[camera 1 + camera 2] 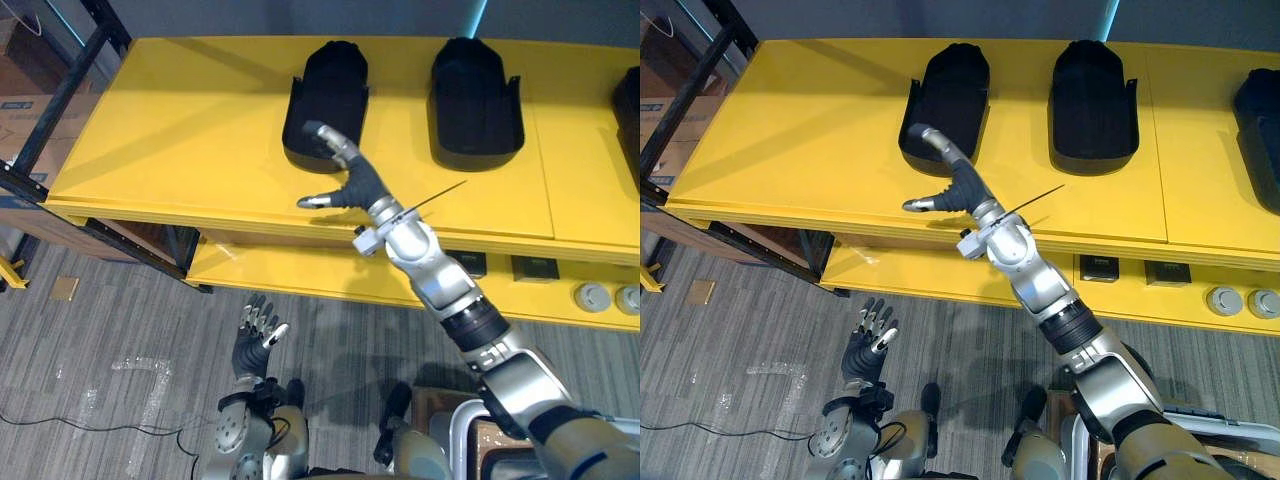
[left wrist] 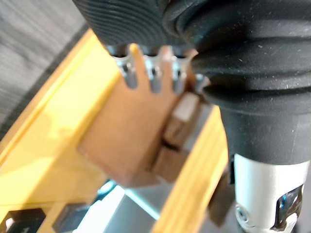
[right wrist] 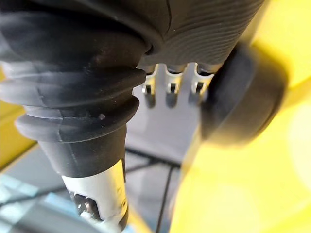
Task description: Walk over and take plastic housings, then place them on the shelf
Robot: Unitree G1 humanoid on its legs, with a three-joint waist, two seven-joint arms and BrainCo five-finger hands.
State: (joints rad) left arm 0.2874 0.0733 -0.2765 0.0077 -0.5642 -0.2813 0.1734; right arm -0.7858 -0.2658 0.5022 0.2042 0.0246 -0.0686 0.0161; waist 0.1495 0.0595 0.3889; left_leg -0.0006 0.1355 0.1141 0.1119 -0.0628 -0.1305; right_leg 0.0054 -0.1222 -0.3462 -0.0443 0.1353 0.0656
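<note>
Three black plastic housings lie on the yellow shelf top (image 1: 180, 130): a left one (image 1: 328, 100), a middle one (image 1: 475, 100) and one cut off at the right edge (image 1: 630, 100). My right hand (image 1: 350, 178) reaches over the shelf's front. Its straight fingers (image 1: 325, 135) move in the air by the near end of the left housing and its thumb sticks out sideways, so the hand is open and holds nothing. In the right wrist view that housing (image 3: 243, 97) is a dark shape just past the fingers (image 3: 170, 87). Well above the floor, my left hand (image 1: 255, 340) is open and empty.
A lower yellow shelf level carries small black boxes (image 1: 530, 268) and round grey parts (image 1: 592, 296). A dark metal rack with cardboard boxes (image 1: 30, 110) stands to the left. A white bin (image 1: 470, 430) sits at the bottom right. Grey carpet lies in front.
</note>
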